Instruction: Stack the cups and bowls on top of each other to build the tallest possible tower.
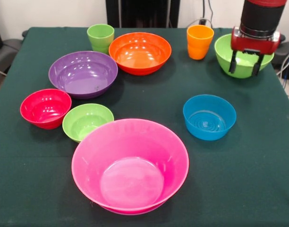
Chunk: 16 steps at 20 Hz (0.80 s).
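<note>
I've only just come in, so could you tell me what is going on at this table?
The gripper hangs open over the large lime green bowl at the table's far side, holding nothing. No tower is built yet: the big pink bowl, purple bowl, orange bowl, small bowls and both cups stand apart on the green cloth.

Dark green tablecloth (258, 179) covers table; cables (287, 64) at right edge.

end effector (244, 63) open over large lime green bowl (225, 49), beside orange cup (199, 41).
</note>
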Each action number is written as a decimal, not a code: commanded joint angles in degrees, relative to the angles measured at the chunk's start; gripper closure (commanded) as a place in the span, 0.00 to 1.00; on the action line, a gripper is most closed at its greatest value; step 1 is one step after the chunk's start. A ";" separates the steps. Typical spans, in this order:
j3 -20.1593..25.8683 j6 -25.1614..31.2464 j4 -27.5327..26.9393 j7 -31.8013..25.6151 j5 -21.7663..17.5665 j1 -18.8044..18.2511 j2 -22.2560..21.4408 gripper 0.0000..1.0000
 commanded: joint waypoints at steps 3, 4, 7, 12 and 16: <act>-3.78 7.31 0.29 3.93 2.40 -0.86 -6.91 0.00; -7.53 7.09 0.06 9.34 3.43 1.16 -7.45 0.00; -16.37 9.86 -0.17 24.85 11.56 5.61 -7.72 0.00; -21.42 12.26 -0.53 41.84 29.22 7.99 -2.66 0.00; -25.49 15.28 -6.69 51.19 37.95 11.74 3.75 0.00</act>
